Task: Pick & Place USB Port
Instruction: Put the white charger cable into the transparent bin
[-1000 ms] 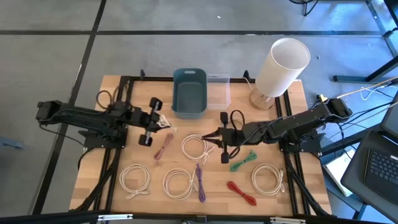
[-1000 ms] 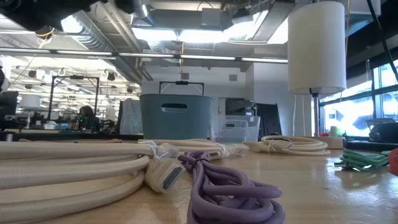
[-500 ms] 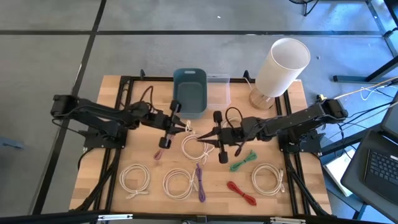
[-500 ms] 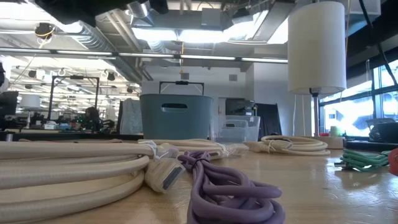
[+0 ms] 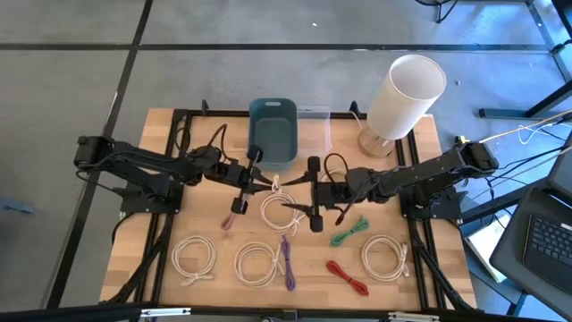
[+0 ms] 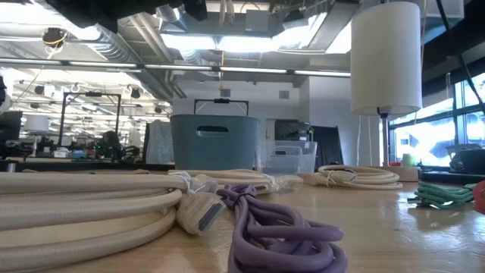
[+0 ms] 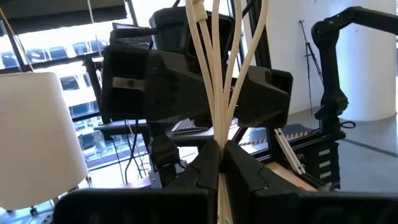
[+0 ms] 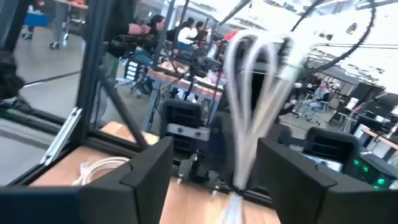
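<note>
The left gripper (image 5: 248, 179) hung above the middle of the wooden bench (image 5: 161, 224), just in front of the blue bin (image 5: 273, 132), its jaws pinched tight on the strands of a cream USB cable (image 7: 217, 81). In the left wrist view those strands ran straight up from between the closed fingers (image 7: 245, 168). Facing it from just beside, the right gripper (image 5: 312, 190) had its jaws spread wide; in the right wrist view the cable's loops stood between its fingers (image 8: 146, 168), not gripped by them. More coiled cream cables (image 5: 194, 256), a purple cable (image 5: 286, 259), a green one (image 5: 349, 230) and a red one (image 5: 347, 276) lay on the bench, near a white lamp (image 5: 404, 94).
</note>
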You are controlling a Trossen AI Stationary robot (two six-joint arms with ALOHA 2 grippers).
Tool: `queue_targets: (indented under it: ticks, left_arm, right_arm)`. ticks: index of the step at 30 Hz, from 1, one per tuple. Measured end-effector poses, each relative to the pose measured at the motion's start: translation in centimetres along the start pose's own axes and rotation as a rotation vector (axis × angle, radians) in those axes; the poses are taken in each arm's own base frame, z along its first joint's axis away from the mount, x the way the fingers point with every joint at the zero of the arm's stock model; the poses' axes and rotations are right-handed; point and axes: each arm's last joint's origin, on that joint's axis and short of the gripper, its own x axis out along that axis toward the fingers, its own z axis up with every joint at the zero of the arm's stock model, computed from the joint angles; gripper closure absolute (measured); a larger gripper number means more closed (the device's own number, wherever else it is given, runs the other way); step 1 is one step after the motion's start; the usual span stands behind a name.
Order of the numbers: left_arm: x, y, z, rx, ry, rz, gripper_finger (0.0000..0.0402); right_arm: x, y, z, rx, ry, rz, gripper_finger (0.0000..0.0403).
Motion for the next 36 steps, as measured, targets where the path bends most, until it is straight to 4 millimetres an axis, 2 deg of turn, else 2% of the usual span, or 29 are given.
queue_targets:
  ticks: [3, 9, 17, 27, 30, 34, 36]
  left_arm:
    - [0.0, 0.0, 0.0, -0.003, 0.000, 0.000, 0.0396]
    - [0.0, 0.0, 0.2, 0.001, -0.010, 0.002, 0.0396]
    - [0.7, 0.3, 0.7, 0.007, -0.026, 0.003, 0.0396]
    - [3.5, 0.7, -0.1, -0.002, 0.000, -0.061, 0.0396]
    - [3.7, 0.9, -0.2, -0.003, 0.007, -0.055, 0.0396]
    - [3.5, 1.3, -0.2, -0.006, 0.025, -0.027, 0.0391]
    - [3.3, 1.3, -0.1, -0.007, 0.034, -0.029, 0.0383]
  right_arm:
    - [0.1, -0.5, 0.2, 0.005, -0.026, -0.024, 0.0167]
    - [0.2, -1.4, 0.2, 0.014, -0.056, -0.035, 0.0200]
    - [0.2, -1.7, 0.3, 0.055, -0.079, -0.012, 0.0222]
    - [1.2, -1.2, -1.0, 0.055, -0.063, -0.028, 0.0228]
    - [1.2, -1.3, -1.1, 0.055, -0.045, -0.057, 0.0263]
    - [0.9, -1.4, -1.0, 0.051, -0.018, -0.053, 0.0368]
    - [0.8, -1.4, -0.9, 0.052, -0.018, -0.055, 0.0388]
